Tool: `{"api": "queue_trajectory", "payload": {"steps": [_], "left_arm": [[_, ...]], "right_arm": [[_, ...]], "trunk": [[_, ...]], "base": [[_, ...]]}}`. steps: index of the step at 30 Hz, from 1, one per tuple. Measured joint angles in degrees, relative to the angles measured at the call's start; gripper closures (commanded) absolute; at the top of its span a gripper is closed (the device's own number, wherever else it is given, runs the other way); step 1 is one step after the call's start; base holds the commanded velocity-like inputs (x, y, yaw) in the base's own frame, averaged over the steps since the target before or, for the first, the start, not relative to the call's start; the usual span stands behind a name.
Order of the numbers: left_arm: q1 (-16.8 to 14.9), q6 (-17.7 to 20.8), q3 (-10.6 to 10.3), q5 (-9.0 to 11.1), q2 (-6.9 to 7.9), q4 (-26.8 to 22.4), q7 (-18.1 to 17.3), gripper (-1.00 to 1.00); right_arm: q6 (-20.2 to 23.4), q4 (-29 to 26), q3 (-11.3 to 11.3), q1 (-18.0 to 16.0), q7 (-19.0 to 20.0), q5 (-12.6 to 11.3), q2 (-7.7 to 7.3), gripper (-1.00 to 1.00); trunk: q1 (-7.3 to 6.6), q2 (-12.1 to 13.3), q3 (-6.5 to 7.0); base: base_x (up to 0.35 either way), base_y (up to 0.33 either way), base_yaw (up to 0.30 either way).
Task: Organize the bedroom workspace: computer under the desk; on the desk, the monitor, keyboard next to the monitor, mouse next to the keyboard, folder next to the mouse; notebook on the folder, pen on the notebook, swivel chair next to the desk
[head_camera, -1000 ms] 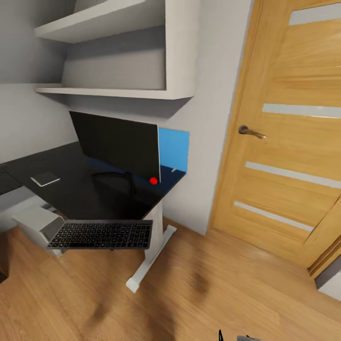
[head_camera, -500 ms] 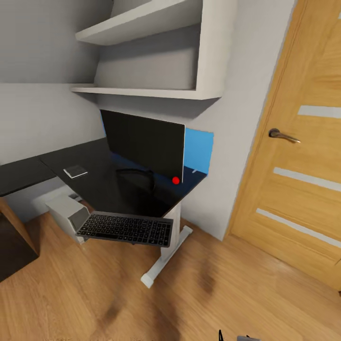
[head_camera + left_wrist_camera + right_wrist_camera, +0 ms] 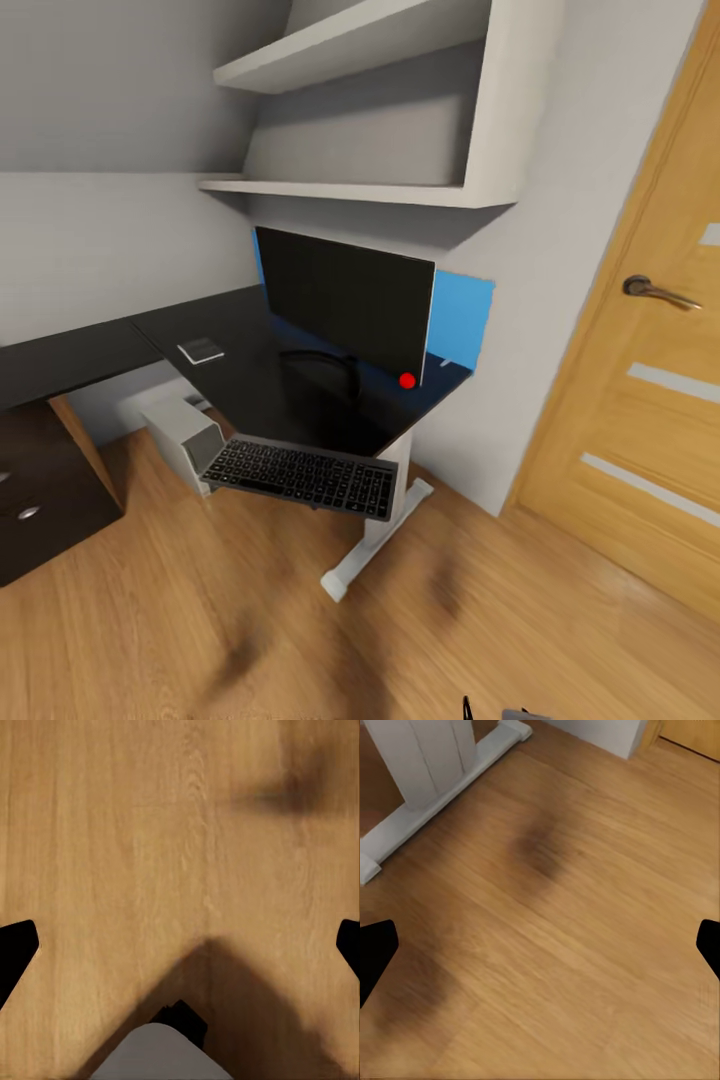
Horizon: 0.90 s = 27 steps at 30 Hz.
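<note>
A black monitor (image 3: 350,300) with a red dot at its lower corner stands upright on the black desk (image 3: 240,375). The dark keyboard (image 3: 300,477) sits level just in front of the desk's front edge and lower than the desktop; what bears it is unclear. The grey computer case (image 3: 183,440) stands on the floor under the desk. A small flat grey item (image 3: 201,350) lies on the desktop left of the monitor. My left gripper (image 3: 180,945) and right gripper (image 3: 540,945) both hang open over bare wood floor, holding nothing.
White shelves (image 3: 370,190) hang above the desk. A blue panel (image 3: 462,320) stands behind the monitor. The desk's white leg and foot (image 3: 375,545) reach onto the floor. A dark drawer unit (image 3: 40,490) stands at left, a wooden door (image 3: 650,400) at right.
The whole head view has swung, so desk, monitor and keyboard sit further right in the picture and the drawer unit has come into view. None of the things themselves moved.
</note>
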Motion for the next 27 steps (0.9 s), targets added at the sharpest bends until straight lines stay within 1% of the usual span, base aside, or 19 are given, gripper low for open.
{"api": "queue_trajectory", "payload": {"steps": [5,15,19,21,22,23,24,27], "left_arm": [[0.0,0.0,-0.3,-0.3,-0.06,0.0,0.9,-1.0],[0.0,0.3,-0.6,-0.4,0.56,1.0,1.1,-1.0],[0.0,0.4,-0.8,-1.7,0.7,1.2,1.1,-1.0],[0.0,0.4,-0.8,-3.1,0.73,1.3,1.1,-1.0],[0.0,0.4,-0.8,-4.1,0.74,1.3,1.1,-1.0],[0.0,0.4,-0.8,-5.3,0.75,1.3,1.1,-1.0],[0.0,0.4,-0.8,-7.1,0.76,1.3,1.1,-1.0],[0.0,0.4,-0.8,-7.8,0.76,1.4,1.1,-1.0]], "right_arm": [[0.0,0.0,0.0,0.0,0.0,0.0,0.0,-1.0],[0.0,0.0,0.0,0.0,0.0,0.1,0.08,-1.0],[0.0,0.0,0.0,0.0,0.0,0.1,0.09,-1.0],[-0.1,0.0,0.0,0.0,0.0,0.2,0.1,-1.0],[-0.1,0.0,0.1,0.0,0.0,0.3,0.1,-1.0],[-0.1,0.0,0.1,0.0,0.0,0.4,0.1,-1.0],[-0.1,0.0,0.3,0.0,0.0,0.5,0.1,-1.0],[-0.1,0.0,0.5,0.0,0.0,0.6,0.19,-1.0]], "trunk": [[0.0,0.0,-0.2],[0.0,0.0,-0.52],[0.0,0.0,-0.65],[0.0,0.0,-0.72],[0.0,0.0,-0.75],[0.0,0.0,-0.79],[0.0,0.0,-0.82],[0.0,0.0,-0.93]], "base": [[0.0,0.0,0.209],[0.0,-0.005,0.193],[0.0,-0.145,0.236],[0.0,-0.26,0.246],[0.0,-0.303,0.249],[0.0,-0.333,0.251],[0.0,-0.338,0.252],[0.0,-0.342,0.252]]}}
